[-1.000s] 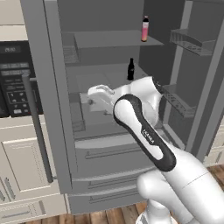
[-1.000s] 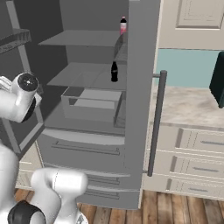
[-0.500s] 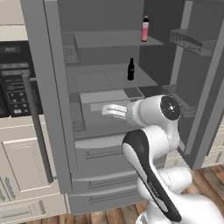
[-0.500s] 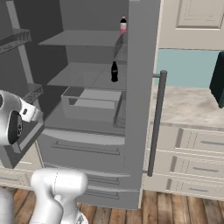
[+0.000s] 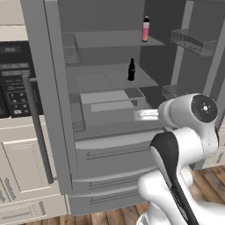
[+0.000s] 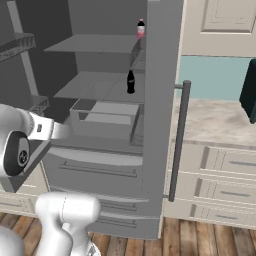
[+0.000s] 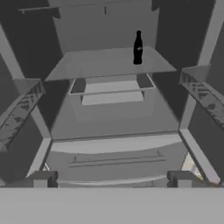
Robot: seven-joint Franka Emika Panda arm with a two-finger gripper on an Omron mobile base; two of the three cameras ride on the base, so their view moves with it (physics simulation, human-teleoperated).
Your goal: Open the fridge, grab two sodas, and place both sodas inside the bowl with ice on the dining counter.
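Tool (image 7: 112, 178) before two sodas (image 5: 131, 70), one fridge (image 5: 110, 145)

Flat, even rendered light; the tall grey open fridge (image 5: 110, 110) interior is dim, soft-edged, without glare.

I see the fridge (image 5: 52, 88) in flat grey, its shelves and drawers the same grey. One soda (image 5: 131, 70) is black all over; the other soda (image 5: 145, 29) is pink with a dark cap. My arm (image 5: 184, 145) is white with dark joints. The cabinets (image 6: 220, 165) are cream, the oven panel (image 5: 15, 79) black, and the floor (image 5: 211, 184) brown wood planks.
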